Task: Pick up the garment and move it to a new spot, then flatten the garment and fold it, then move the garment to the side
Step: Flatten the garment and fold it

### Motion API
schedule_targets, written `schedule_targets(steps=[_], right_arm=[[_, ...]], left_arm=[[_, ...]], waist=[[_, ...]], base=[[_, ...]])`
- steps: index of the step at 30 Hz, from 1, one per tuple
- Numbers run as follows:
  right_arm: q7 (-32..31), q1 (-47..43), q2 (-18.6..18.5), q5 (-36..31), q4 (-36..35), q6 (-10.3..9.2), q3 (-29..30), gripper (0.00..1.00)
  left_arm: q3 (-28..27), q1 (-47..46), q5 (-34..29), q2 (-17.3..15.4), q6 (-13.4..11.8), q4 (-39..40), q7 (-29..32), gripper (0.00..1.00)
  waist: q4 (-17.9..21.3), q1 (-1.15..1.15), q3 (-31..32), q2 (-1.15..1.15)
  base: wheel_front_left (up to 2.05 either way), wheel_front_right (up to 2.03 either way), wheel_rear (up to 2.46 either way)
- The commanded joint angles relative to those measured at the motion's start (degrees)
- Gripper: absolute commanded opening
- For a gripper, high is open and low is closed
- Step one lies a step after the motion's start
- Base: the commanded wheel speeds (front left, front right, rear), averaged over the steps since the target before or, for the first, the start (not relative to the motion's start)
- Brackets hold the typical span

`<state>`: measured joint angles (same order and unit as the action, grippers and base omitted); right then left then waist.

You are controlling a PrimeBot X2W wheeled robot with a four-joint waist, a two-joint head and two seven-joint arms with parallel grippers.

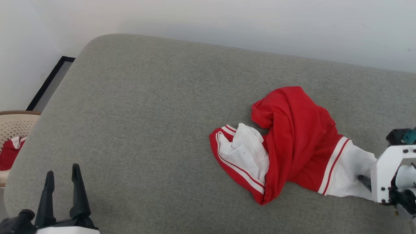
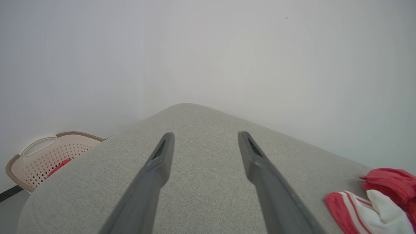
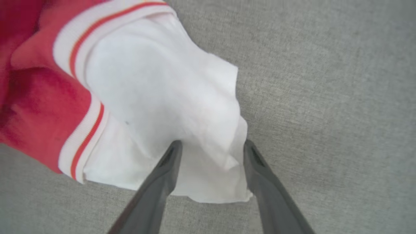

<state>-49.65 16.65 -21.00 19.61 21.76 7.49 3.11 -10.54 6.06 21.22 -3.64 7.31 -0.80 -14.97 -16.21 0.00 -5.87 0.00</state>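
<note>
The crumpled red-and-white shirt [image 1: 292, 139] lies right of centre on the grey cushion [image 1: 146, 113], my right gripper [image 3: 211, 144] spread open astride its white sleeve [image 3: 156, 81], my left gripper [image 1: 62, 169] open and empty near left; pinching only that loose sleeve edge could let it slip away.

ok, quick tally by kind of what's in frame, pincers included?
Grey cushion: 1
Basket: 1
Red-and-white cloth: 2, the garment on the cushion, another piece in the basket
Pincers: 2, left pincer, right pincer
Total: 6
</note>
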Motion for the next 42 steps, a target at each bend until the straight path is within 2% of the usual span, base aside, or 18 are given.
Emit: schedule_targets(steps=[1, 5, 10, 14, 18, 24, 34, 35, 36, 42], right_arm=[[0.0, 0.5, -0.3, 0.3, -0.5, 0.00, -0.1, 1.00], [-0.1, 0.5, -0.7, 1.2, -4.9, 0.00, -0.5, 1.00], [-0.4, -0.2, -0.6, 2.6, -13.8, 0.00, -0.8, 1.00], [-0.8, -0.4, 1.6, 3.9, -20.5, 0.00, -2.8, 1.00], [-0.7, 0.5, 3.9, 3.5, -23.7, 0.00, -6.8, 1.00], [-1.2, 2.4, 6.4, 2.5, -20.9, 0.00, -13.0, 1.00], [-1.8, 5.7, 7.1, -1.1, -6.4, 0.00, -16.8, 1.00], [-1.7, 6.0, 7.5, -0.6, -5.1, 0.00, -17.3, 0.45], [-1.2, 6.5, 7.4, -0.7, -4.1, 0.00, -17.5, 0.00], [0.2, 9.8, 7.1, 0.7, -3.9, 0.00, -17.7, 0.00]], left_arm=[[-0.1, -0.7, 0.3, -0.2, 0.2, 0.1, -0.3, 1.00], [-0.4, -0.3, 0.4, -0.2, 0.2, 0.5, -0.3, 1.00], [-0.6, 0.0, 0.4, -0.2, 0.2, 0.9, -0.3, 1.00], [-0.3, -0.6, 0.4, -0.2, 0.2, 1.0, -0.3, 1.00], [0.5, -1.3, 0.3, -0.2, 0.2, 0.7, -0.3, 1.00], [2.2, -2.4, 0.4, -0.1, 0.2, 0.3, -0.3, 1.00], [5.5, -3.9, 0.9, 0.1, 0.2, -1.4, -0.3, 1.00], [5.6, -3.9, 1.0, 0.1, 0.2, -1.5, -0.3, 1.00], [5.8, -4.0, 1.2, 0.1, 0.2, -1.6, -0.3, 1.00], [6.3, -3.6, 1.4, 0.2, 0.2, -2.0, -0.3, 1.00]], waist=[[0.1, 0.00, 0.0, 0.00], [0.7, 0.00, 0.0, 0.00], [1.2, 0.00, -0.2, 0.00], [1.1, 0.00, -0.4, 0.00], [0.3, 0.00, -0.8, 0.00], [-2.8, 0.00, -1.2, 0.00], [-8.5, 0.00, -2.0, 0.00], [-8.8, 0.00, -2.0, 0.00], [-9.1, 0.00, -2.0, 0.00], [-10.2, 0.00, -1.8, 0.00]], base=[[0.00, 0.00, 0.00], [0.00, 0.00, 0.00], [0.00, 0.00, 0.00], [0.00, 0.00, 0.00], [0.00, 0.00, 0.00], [0.00, 0.00, 0.00], [0.00, 0.00, 0.00], [0.00, 0.00, 0.00], [0.00, 0.00, 0.00], [0.00, 0.00, 0.00]])
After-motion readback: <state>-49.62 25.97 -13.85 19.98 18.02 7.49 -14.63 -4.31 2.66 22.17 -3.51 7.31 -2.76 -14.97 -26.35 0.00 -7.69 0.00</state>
